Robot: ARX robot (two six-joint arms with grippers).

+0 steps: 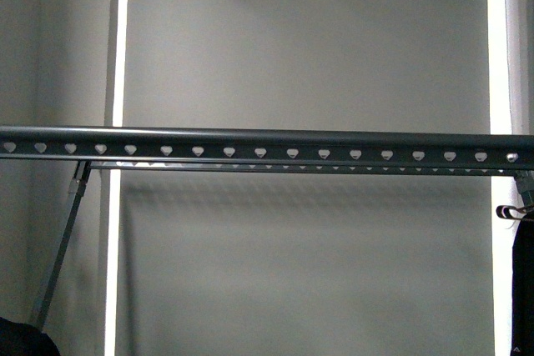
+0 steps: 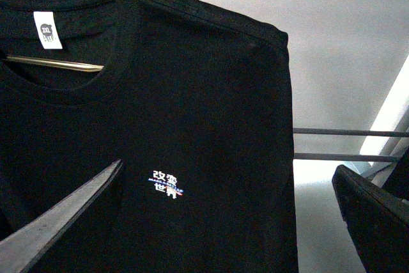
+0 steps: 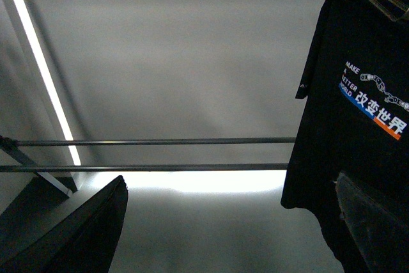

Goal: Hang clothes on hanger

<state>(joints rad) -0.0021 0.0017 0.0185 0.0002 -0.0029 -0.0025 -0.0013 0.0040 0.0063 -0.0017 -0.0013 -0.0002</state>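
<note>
Across the front view runs the grey rail (image 1: pixel 267 141) with its row of heart-shaped holes, from the left edge to the right edge. One leg (image 1: pixel 58 256) slants down at the left. At the right edge a black garment (image 1: pixel 523 289) hangs below the rail, but too little of it shows for me to tell which one it is.

My left gripper (image 2: pixel 228 169) is spread wide and pinches nothing. Close behind its fingers (image 2: pixel 57 228) hangs the black T-shirt (image 2: pixel 192 94), with a small chest print (image 2: pixel 167 185), a white neck label (image 2: pixel 46 30) and a thin metal bar (image 2: pixel 54 63) inside the collar.

My right gripper (image 3: pixel 230 180) is also spread and empty. Beyond it I see two thin horizontal bars (image 3: pixel 153 140) and a hanging black shirt with the large print (image 3: pixel 374 103) "MAKE A BETTER WORLD". I cannot tell whether it is the same T-shirt.
</note>
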